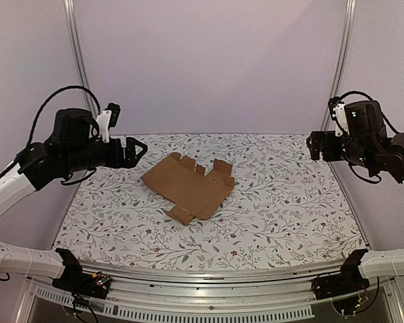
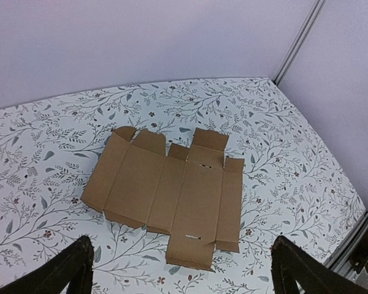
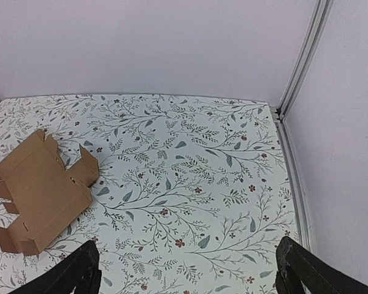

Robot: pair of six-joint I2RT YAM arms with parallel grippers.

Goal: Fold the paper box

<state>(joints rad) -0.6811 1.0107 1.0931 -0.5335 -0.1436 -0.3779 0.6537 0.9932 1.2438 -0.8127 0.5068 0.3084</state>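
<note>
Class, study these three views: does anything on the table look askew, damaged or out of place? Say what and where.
Only the paper box: it lies unfolded, turned at an angle to the table edges, slightly left of centre. No tears or spills show.

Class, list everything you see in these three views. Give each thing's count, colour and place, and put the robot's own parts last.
paper box: one, brown, lying flat and unfolded near the middle of the table
table: one, white with a leaf-and-flower pattern, under the box
walls: three, pale lilac, at the back and both sides
metal posts: two, silver, at the back corners
left gripper: one, black, open, raised at the table's left side, apart from the box
right gripper: one, black, open, raised at the right side
</note>
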